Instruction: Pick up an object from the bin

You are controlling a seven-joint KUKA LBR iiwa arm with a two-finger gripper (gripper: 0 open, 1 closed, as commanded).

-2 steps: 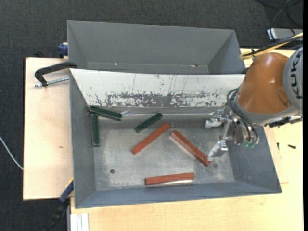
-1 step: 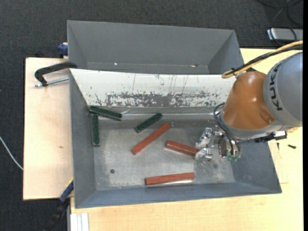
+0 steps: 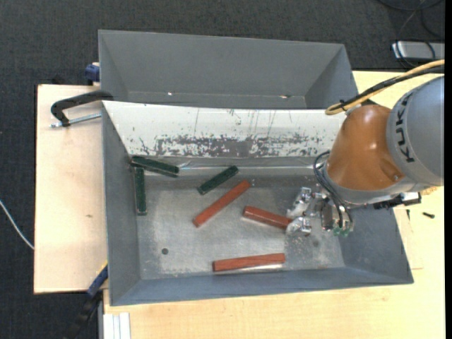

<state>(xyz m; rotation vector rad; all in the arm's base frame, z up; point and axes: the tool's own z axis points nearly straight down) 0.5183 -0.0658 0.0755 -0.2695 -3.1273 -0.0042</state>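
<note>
My gripper point(image 3: 302, 213) is low over the bin floor at the right side, its fingers apart and open. A short red bar point(image 3: 264, 217) lies just to its left, tilted, and the bar's right end reaches the fingertips; I cannot tell whether that end sits between them. A longer red bar point(image 3: 221, 203) lies diagonally further left. Another red bar point(image 3: 248, 263) lies flat near the bin's front wall, below and left of the gripper.
A dark green bar point(image 3: 217, 179) lies near the back wall at the middle. Two more dark green bars point(image 3: 155, 166) point(image 3: 140, 191) form a corner at the back left. The arm with its orange cover fills the bin's right side.
</note>
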